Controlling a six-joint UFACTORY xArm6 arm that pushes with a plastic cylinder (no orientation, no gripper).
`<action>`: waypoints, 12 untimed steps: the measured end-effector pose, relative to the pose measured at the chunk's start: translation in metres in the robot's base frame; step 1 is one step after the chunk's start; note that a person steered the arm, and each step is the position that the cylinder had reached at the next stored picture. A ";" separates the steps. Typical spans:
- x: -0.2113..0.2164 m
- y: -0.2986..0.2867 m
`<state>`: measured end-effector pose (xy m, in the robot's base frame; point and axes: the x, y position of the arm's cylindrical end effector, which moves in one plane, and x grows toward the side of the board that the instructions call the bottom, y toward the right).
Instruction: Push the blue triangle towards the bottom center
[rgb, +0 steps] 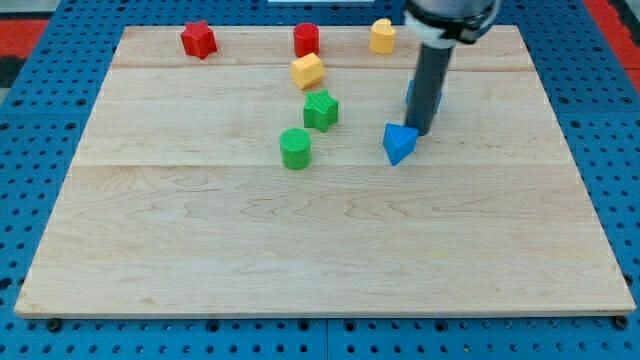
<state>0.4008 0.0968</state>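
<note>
Wooden board (330, 260) fills the view, its bottom edge closest to the camera, pale planks resting on a blue pegboard (30, 150). Above it hangs one dark rod, coming down from the top right; it carries no jaws, so nothing on it is spread or pinched, and my tip (421, 133) stands on the wood.

Eight blocks can be counted. Two are blue: the blue triangle (399, 143) and a second blue block (409, 96), mostly hidden behind the rod, shape impossible to tell. Two are green: a green star (321, 109) and a green cylinder (296, 147). Two are red: a red star (198, 39) near the top left corner and a red cylinder (306, 39) at the top edge. Two are yellow: a yellow hexagon (308, 70) and a yellow heart (382, 35) at the top edge.

The blue triangle is a small bright wedge, pointing toward the bottom edge. It lies right of the board's centre, in the upper half, well apart from the bottom edge. My tip sits just beside its upper right corner, seemingly touching it.
</note>
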 end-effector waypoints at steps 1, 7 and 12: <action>0.034 -0.007; 0.129 -0.033; -0.011 0.037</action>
<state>0.3896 0.1341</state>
